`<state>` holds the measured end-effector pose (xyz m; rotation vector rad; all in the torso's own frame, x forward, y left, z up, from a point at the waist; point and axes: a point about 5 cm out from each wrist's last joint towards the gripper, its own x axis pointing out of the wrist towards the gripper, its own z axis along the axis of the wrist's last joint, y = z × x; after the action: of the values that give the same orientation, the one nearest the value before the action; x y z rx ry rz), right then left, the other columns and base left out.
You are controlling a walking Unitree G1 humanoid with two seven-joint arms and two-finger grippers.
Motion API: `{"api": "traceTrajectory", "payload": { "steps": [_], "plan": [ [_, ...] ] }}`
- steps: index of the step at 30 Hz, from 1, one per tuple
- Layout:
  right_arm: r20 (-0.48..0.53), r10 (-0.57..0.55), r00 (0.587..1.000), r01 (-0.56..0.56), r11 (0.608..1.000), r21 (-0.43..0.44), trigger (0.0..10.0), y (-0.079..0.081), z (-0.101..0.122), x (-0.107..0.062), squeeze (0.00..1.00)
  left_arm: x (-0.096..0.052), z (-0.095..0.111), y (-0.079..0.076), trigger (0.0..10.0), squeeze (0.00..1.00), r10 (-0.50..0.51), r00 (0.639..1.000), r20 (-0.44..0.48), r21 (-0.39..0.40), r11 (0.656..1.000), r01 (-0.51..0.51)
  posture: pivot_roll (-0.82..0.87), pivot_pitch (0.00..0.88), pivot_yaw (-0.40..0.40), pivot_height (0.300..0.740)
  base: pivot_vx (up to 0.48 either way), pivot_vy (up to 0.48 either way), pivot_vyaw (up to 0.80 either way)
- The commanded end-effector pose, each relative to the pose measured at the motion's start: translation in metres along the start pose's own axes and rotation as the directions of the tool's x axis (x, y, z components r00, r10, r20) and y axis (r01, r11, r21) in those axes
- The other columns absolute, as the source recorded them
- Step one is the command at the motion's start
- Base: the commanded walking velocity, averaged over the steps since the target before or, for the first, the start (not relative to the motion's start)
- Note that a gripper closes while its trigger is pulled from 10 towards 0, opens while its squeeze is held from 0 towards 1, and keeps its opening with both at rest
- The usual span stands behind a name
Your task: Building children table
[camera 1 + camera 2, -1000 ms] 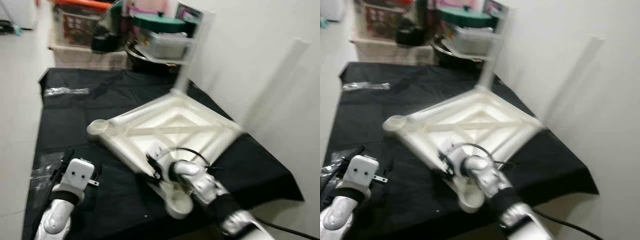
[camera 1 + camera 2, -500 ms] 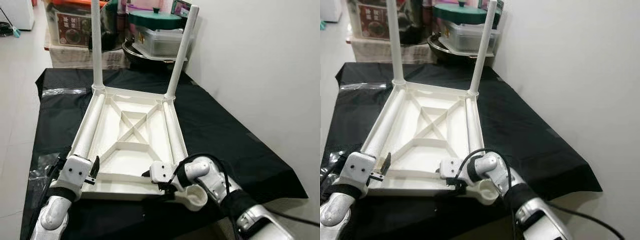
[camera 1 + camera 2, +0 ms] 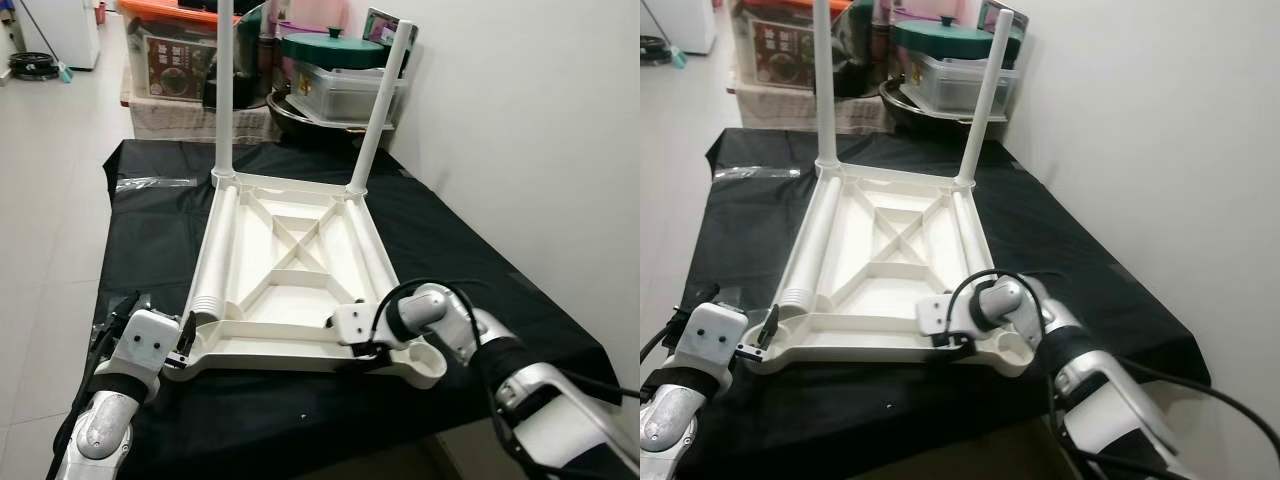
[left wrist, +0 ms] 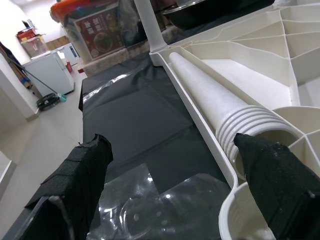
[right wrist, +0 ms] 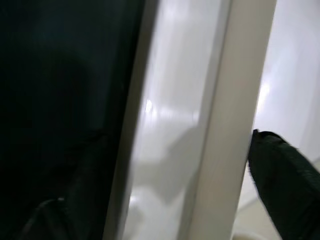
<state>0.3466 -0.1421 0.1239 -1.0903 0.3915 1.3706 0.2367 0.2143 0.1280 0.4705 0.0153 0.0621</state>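
The white children's table top (image 3: pixel 270 345) lies upside down on the black cloth (image 3: pixel 440 250). Two white legs stand upright in its far corners, one on the left (image 3: pixel 224 90) and one on the right (image 3: pixel 380 110). A third leg (image 3: pixel 218 250) lies loose inside the left rim, also in the left wrist view (image 4: pixel 220 102). The near right corner socket (image 3: pixel 427 358) holds nothing. My right gripper (image 3: pixel 352 345) is open astride the near rim (image 5: pixel 200 125). Beside the near left corner, my left gripper (image 3: pixel 185 338) is open, its fingers (image 4: pixel 85 175) spread wide either side of that corner.
Storage boxes and a pot with a green lid (image 3: pixel 330 50) crowd the far end of the table. A white wall (image 3: pixel 520 150) runs close along the right. Clear plastic wrap (image 3: pixel 150 183) lies on the cloth at far left, with tiled floor (image 3: pixel 50 220) beyond.
The table top has swung from lying diagonally to lying square in front of me, my right gripper staying on its near rim. My left gripper now sits by the near left corner. The camera shifted too.
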Motion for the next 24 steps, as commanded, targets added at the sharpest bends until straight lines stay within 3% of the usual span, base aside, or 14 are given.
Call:
{"api": "traceTrajectory", "payload": {
  "steps": [1,4,11,14,15,16,17,18,19,20,21,22,23,24],
  "plan": [
    [0.011,-0.019,1.0,0.019,1.0,0.012,10.0,0.002,-0.004,-0.002,1.0,0.0,0.002,-0.003,10.0,0.0,-0.022,1.0,0.013,0.001,1.0,0.022,0.1,0.0,-0.174,0.74,0.0,0.0,0.0],
    [0.045,-0.026,0.999,0.025,0.999,0.024,10.0,0.0,-0.001,-0.004,1.0,0.001,0.002,-0.003,10.0,0.0,-0.023,1.0,0.014,0.0,1.0,0.023,0.1,0.0,-0.171,0.74,0.0,0.0,0.0],
    [0.284,-0.072,0.956,0.045,0.994,0.102,10.0,-0.021,0.025,-0.021,1.0,0.002,0.004,-0.002,10.0,0.0,-0.022,0.999,0.025,-0.005,1.0,0.023,0.09,0.0,-0.164,0.74,0.0,0.0,0.0],
    [0.537,-0.247,0.806,0.138,0.962,0.236,10.0,-0.048,0.059,-0.045,1.0,0.003,0.012,0.001,10.0,0.0,-0.002,0.997,0.072,-0.029,1.0,0.005,0.09,0.0,-0.161,0.74,0.0,0.0,0.0],
    [0.537,-0.247,0.806,0.138,0.962,0.236,10.0,-0.048,0.059,-0.045,1.0,0.003,0.012,0.001,10.0,0.0,-0.002,0.997,0.072,-0.029,1.0,0.005,0.09,0.0,-0.161,0.74,0.0,0.0,0.0],
    [0.585,-0.337,0.738,0.191,0.935,0.298,10.0,-0.057,0.068,-0.049,1.0,0.004,0.015,0.002,10.0,0.0,0.006,0.996,0.09,-0.04,0.999,-0.003,0.09,0.0,-0.158,0.74,0.0,0.0,0.0],
    [0.585,-0.337,0.738,0.191,0.935,0.298,10.0,-0.057,0.068,-0.049,1.0,0.004,0.015,0.002,10.0,0.0,0.006,0.996,0.09,-0.04,0.999,-0.003,0.09,0.0,-0.158,0.74,0.0,0.0,0.0],
    [0.59,-0.47,0.657,0.263,0.876,0.404,10.0,-0.067,0.074,-0.052,1.0,0.005,0.018,0.002,10.0,0.0,0.011,0.994,0.107,-0.047,0.999,-0.006,0.09,0.0,-0.158,0.74,0.0,0.0,0.0],
    [0.59,-0.47,0.657,0.263,0.876,0.404,10.0,-0.067,0.074,-0.052,1.0,0.005,0.018,0.002,10.0,0.0,0.011,0.994,0.107,-0.047,0.999,-0.006,0.09,0.0,-0.158,0.74,0.0,0.0,0.0],
    [0.554,-0.605,0.572,0.344,0.79,0.507,10.0,-0.075,0.075,-0.053,1.0,0.005,0.02,0.002,10.0,0.0,0.016,0.993,0.117,-0.054,0.998,-0.01,0.09,0.0,-0.154,0.74,0.0,0.0,0.0],
    [0.554,-0.605,0.572,0.344,0.79,0.507,10.0,-0.075,0.075,-0.053,1.0,0.005,0.02,0.002,10.0,0.0,0.016,0.993,0.117,-0.054,0.998,-0.01,0.09,0.0,-0.154,0.74,0.0,0.0,0.0],
    [0.491,-0.722,0.487,0.401,0.685,0.609,10.0,-0.08,0.073,-0.052,0.97,0.005,0.021,0.001,10.0,0.0,0.019,0.992,0.122,-0.059,0.998,-0.012,0.09,0.0,-0.15,0.74,0.0,0.0,0.0],
    [0.491,-0.722,0.487,0.401,0.685,0.609,10.0,-0.08,0.073,-0.052,0.97,0.005,0.021,0.001,10.0,0.0,0.019,0.992,0.122,-0.059,0.998,-0.012,0.09,0.0,-0.15,0.74,0.0,0.0,0.0],
    [0.382,-0.834,0.398,0.475,0.544,0.692,10.0,-0.081,0.068,-0.049,0.0,0.003,0.021,-0.002,10.0,0.0,0.023,0.992,0.121,-0.07,0.997,-0.015,0.08,0.0,-0.146,0.74,0.0,0.0,0.0]
  ]
}}
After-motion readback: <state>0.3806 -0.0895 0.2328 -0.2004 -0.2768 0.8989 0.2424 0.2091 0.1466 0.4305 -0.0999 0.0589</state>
